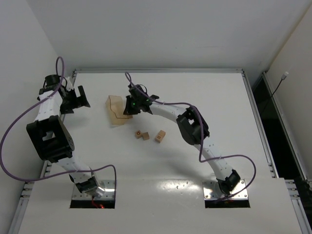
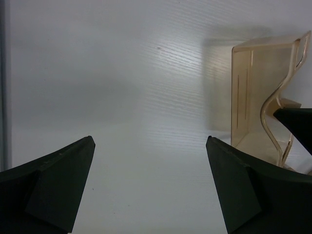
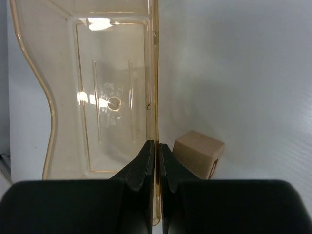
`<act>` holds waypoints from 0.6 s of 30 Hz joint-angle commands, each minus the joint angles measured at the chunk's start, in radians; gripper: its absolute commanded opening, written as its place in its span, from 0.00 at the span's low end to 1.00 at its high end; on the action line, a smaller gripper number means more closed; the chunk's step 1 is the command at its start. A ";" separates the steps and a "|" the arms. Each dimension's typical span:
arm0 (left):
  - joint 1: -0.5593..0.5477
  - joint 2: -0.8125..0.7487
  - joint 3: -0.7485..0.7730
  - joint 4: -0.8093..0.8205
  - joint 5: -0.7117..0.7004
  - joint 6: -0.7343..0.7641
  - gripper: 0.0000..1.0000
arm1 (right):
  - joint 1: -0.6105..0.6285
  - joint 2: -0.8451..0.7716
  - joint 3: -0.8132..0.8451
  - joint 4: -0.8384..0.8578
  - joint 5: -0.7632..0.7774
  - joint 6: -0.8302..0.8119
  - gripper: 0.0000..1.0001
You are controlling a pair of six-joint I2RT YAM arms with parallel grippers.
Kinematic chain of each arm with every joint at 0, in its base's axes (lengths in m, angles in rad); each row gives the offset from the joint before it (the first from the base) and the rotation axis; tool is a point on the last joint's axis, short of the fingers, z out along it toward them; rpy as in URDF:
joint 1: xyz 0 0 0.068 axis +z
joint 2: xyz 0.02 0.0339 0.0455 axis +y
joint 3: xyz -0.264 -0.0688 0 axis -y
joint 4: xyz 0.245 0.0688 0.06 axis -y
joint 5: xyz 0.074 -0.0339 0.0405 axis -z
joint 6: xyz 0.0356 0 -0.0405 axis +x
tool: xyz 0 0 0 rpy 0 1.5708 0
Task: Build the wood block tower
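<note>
- White table [image 1: 195,92] seen from above, with both arms bolted at its near edge.
- Left gripper [image 1: 75,105] hangs over the far left part of the table, jaws spread wide and holding nothing, well apart from the blocks.
- Right arm reaches across to a see-through tan tray [image 1: 114,105] left of the table's middle. The right gripper [image 1: 128,112] sits at the tray's right side.
- Wooden blocks [image 1: 146,136] lie loose on the table just right of and nearer than the tray, not stacked. Two sit just beside each other; a third block [image 1: 160,136] lies a little further right, apart from the pair.
- From the left wrist, the left gripper [image 2: 150,141] shows two dark fingers [image 2: 58,180] far apart over bare table [image 2: 122,73], with nothing between them.
- On the right of that view the tray [image 2: 253,87] shows its wavy cut edge. A dark pointed part [image 2: 297,122] pokes in at the tray's right edge.
- From the right wrist, the right gripper [image 3: 156,146] is pinched tight on the thin right wall of the tray [image 3: 112,73], one finger inside the tray and one outside.
- The tray stretches away from those fingers, and its floor shows raised ribs and a small ring.
- One block [image 3: 199,153] rests on the table [image 3: 243,73] just right of the closed fingers, outside the tray and near its wall. A dark mark shows on its right face.
- Whether this block is one of the three seen from above cannot be told.
</note>
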 commanded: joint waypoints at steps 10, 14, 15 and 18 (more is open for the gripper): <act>0.014 -0.006 0.000 0.034 0.085 0.001 0.97 | -0.049 -0.343 -0.350 -0.181 0.265 0.001 0.00; 0.014 0.003 0.010 0.034 0.103 -0.009 0.97 | -0.060 -0.456 -0.489 -0.200 0.302 0.001 0.00; 0.014 0.003 0.010 0.034 0.103 -0.009 0.97 | -0.060 -0.476 -0.511 -0.213 0.311 0.010 0.00; 0.014 0.003 0.019 0.034 0.115 -0.009 0.97 | -0.060 -0.556 -0.601 -0.252 0.301 0.039 0.00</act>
